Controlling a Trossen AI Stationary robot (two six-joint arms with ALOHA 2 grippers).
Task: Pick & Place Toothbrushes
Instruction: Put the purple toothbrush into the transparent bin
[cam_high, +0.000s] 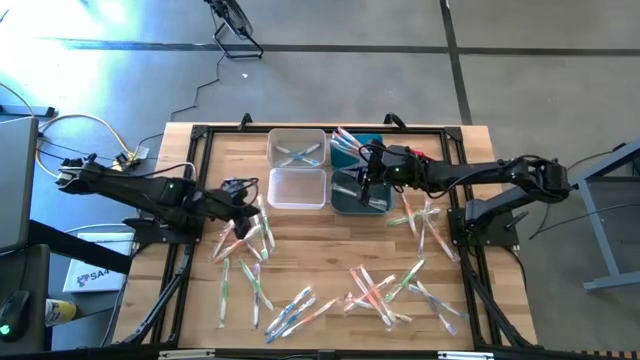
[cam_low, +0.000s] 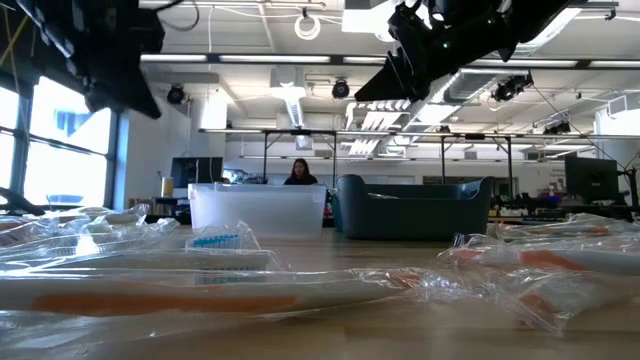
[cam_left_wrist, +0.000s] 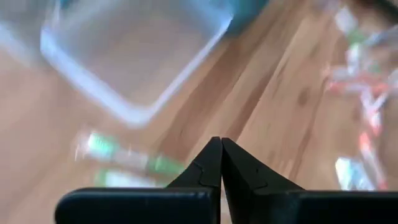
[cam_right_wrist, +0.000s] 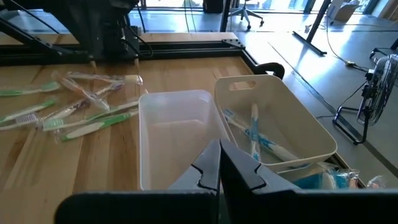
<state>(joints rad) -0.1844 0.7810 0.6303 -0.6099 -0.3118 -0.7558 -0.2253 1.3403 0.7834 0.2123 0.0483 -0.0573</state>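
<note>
both arms are dark, almost black, made of round joints and long straight links. small green lights glow on the left arm and on the right arm. thin black cables run along them. the left gripper has two black, wedge-shaped fingers, as has the right gripper.

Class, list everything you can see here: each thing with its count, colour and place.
toothbrushes: dozens, whitish with green, blue, orange or pink, loose on table; some in bins
clear bins: two, mid-table
teal bins: two, right of clear bins
table: one, wood
person: one, dark, in the room behind
left hand: one, dark, shut, over loose toothbrushes
right hand: one, dark, shut, over teal bins
</note>
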